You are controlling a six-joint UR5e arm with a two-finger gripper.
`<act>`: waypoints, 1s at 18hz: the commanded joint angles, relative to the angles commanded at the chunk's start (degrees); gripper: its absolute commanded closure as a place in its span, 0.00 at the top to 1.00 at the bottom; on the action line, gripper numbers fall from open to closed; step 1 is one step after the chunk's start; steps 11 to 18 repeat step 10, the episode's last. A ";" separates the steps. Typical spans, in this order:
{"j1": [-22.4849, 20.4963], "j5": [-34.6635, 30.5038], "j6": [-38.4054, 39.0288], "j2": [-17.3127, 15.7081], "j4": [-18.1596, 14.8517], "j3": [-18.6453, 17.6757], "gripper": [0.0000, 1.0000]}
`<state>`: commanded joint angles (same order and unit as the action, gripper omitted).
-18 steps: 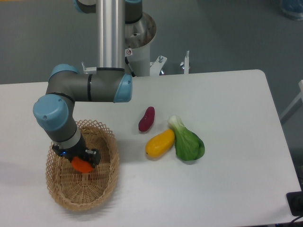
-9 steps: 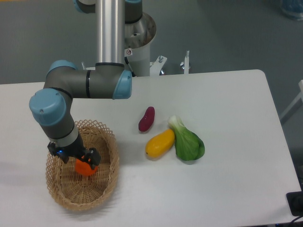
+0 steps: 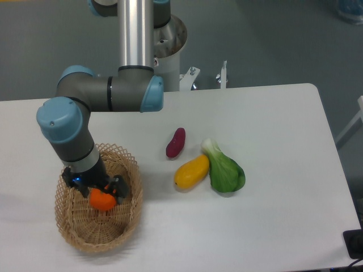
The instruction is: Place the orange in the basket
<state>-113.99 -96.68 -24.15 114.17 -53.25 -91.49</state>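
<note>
The orange [image 3: 102, 200] is small, round and bright, and it lies inside the oval wicker basket [image 3: 70, 233] at the table's front left. My gripper [image 3: 101, 194] points down into the basket right over the orange. Its dark fingers [image 3: 120, 190] stand spread on either side of the fruit, with a little space showing beside it. The jaws look open and the orange seems to rest on the basket floor. The wrist hides the back of the fruit.
On the white table to the right lie a purple sweet potato [image 3: 176, 142], an elongated yellow-orange fruit [image 3: 191, 171] and a green bok choy [image 3: 224, 170]. The robot's base column [image 3: 139, 34] stands at the back.
The gripper rose over the basket with the orange. Its fingers now stand wider apart, and the orange shows more fully between them.
</note>
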 joint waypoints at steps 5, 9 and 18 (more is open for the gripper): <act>-0.35 -0.18 -6.70 -1.23 -2.73 -0.18 1.00; -0.44 -0.62 -6.70 -1.23 -2.38 -0.18 1.00; -0.35 -0.62 -6.70 -1.15 -2.38 -0.18 1.00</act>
